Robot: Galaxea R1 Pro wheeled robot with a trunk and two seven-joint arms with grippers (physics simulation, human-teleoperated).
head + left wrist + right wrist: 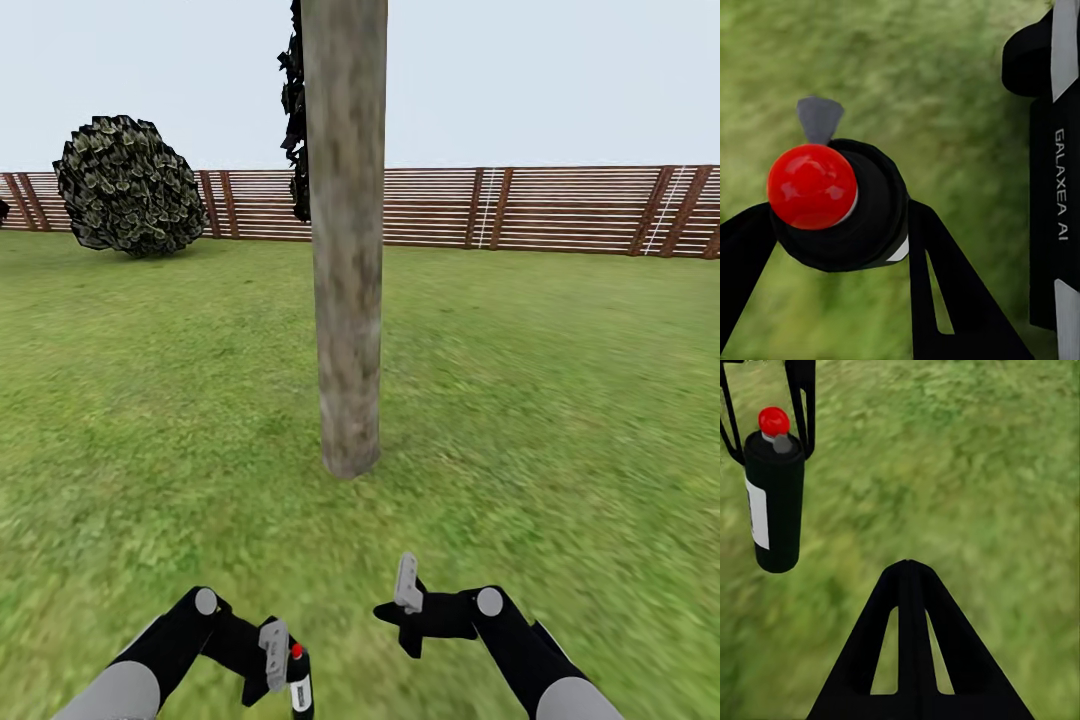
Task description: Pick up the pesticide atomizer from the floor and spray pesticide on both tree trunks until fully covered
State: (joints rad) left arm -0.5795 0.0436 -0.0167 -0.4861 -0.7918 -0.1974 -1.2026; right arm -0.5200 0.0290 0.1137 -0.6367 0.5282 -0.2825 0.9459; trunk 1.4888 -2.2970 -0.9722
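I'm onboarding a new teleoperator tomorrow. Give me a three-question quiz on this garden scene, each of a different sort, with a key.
1. True or false: the left gripper holds the pesticide atomizer.
2. Multiple choice: what colour is the knob on top of the atomizer? A) green B) red C) white
3. Fill in: behind the tree trunk, at the lawn's far edge, runs a brown slatted ____.

Key
1. True: the left gripper's fingers close around the black bottle.
2. B.
3. Fence. A round bush stands before it on the left, and the right gripper holds nothing.
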